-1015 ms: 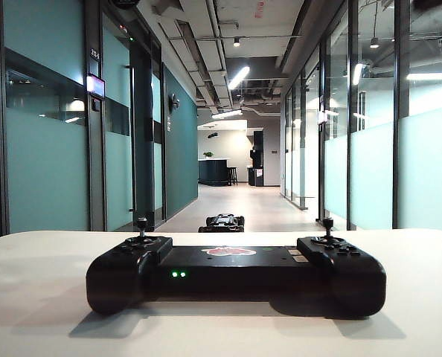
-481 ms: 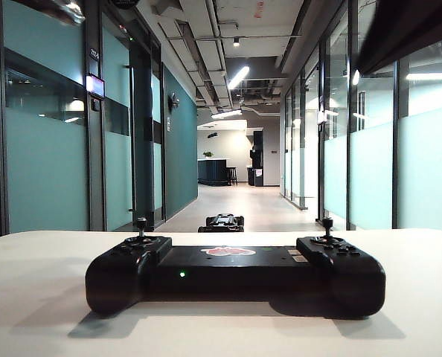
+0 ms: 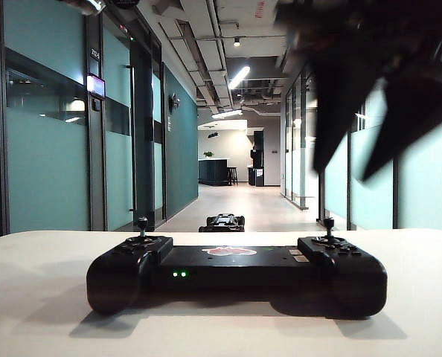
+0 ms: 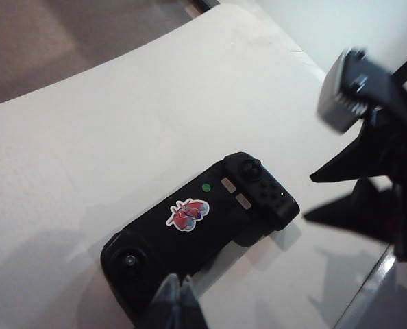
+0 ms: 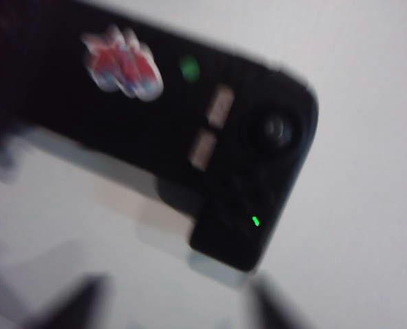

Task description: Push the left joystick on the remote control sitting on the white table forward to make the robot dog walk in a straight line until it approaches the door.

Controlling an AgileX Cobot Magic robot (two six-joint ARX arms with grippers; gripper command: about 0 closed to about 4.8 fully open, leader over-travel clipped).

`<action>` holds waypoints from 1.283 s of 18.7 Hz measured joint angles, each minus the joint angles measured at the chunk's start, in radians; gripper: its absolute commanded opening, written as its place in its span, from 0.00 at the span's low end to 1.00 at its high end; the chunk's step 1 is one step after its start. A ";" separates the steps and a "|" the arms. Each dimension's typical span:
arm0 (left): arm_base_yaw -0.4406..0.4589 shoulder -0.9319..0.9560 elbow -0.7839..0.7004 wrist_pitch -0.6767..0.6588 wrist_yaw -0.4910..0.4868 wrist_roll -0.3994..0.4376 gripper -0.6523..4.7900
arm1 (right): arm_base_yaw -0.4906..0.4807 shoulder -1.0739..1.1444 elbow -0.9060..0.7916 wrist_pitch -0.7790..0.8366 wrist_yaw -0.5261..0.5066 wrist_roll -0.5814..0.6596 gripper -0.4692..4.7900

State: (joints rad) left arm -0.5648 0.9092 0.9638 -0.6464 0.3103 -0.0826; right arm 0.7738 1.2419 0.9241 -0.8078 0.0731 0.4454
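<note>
The black remote control [image 3: 236, 279] lies on the white table [image 3: 42, 297]. Its left joystick [image 3: 142, 223] stands upright and untouched. The robot dog [image 3: 225, 222] sits on the corridor floor beyond the table. My right gripper [image 3: 347, 160] hangs blurred above the remote's right lobe, open and holding nothing; its wrist view shows that lobe [image 5: 258, 157] ahead of the spread gripper [image 5: 176, 308]. My left gripper [image 4: 179, 291] is shut and empty, hovering beside the lobe that carries the left joystick [image 4: 130, 260]. Which door is meant I cannot tell.
Glass walls and dark door frames [image 3: 143, 134] line both sides of the corridor. The right joystick [image 3: 328, 223] stands on the other lobe. The table's edge [image 4: 368, 274] runs close to the remote. The right gripper [image 4: 354, 199] also shows in the left wrist view.
The right gripper has swung down into the exterior view at the upper right and spread its fingers. The remote and the robot dog have not moved.
</note>
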 measured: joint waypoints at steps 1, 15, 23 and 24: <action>0.001 0.000 0.000 0.000 0.000 0.000 0.11 | -0.002 0.028 0.009 -0.010 0.003 0.003 0.79; 0.000 0.000 0.000 0.007 0.028 0.002 0.11 | -0.082 0.219 0.013 0.027 -0.023 -0.027 0.79; 0.001 0.000 0.000 0.007 0.039 0.002 0.11 | -0.082 0.314 0.011 0.089 -0.033 -0.027 0.79; 0.000 0.000 0.000 0.006 0.044 0.002 0.11 | -0.082 0.323 0.011 0.097 -0.034 -0.027 0.79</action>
State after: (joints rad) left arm -0.5644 0.9092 0.9638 -0.6399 0.3546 -0.0803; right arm 0.6914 1.5650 0.9348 -0.7109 0.0395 0.4179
